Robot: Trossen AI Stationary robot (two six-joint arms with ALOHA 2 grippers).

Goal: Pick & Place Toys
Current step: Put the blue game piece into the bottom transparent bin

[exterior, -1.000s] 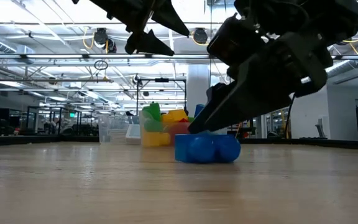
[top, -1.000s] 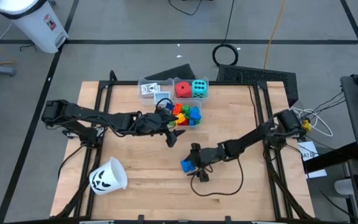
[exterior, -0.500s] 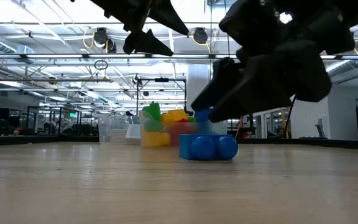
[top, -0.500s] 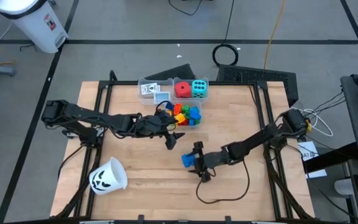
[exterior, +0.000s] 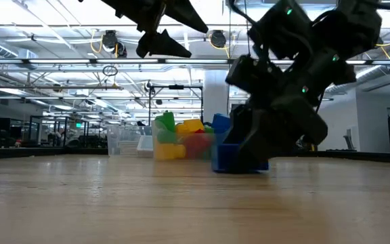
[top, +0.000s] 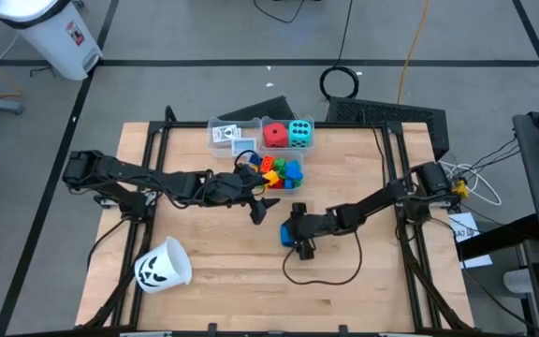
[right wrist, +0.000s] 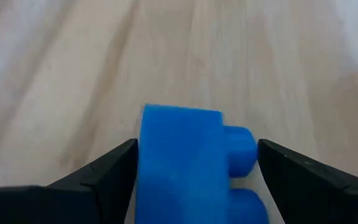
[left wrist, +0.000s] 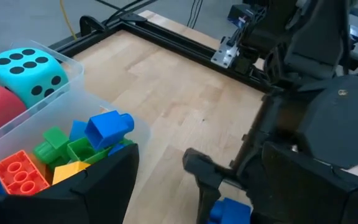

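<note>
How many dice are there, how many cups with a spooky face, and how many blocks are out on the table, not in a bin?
Dice: 2, the red die and the cyan die, both in a clear bin.
White cup with a pumpkin face: 1, lying on its side.
Blocks out on the table: 1, the blue block.
Total: 4
</note>
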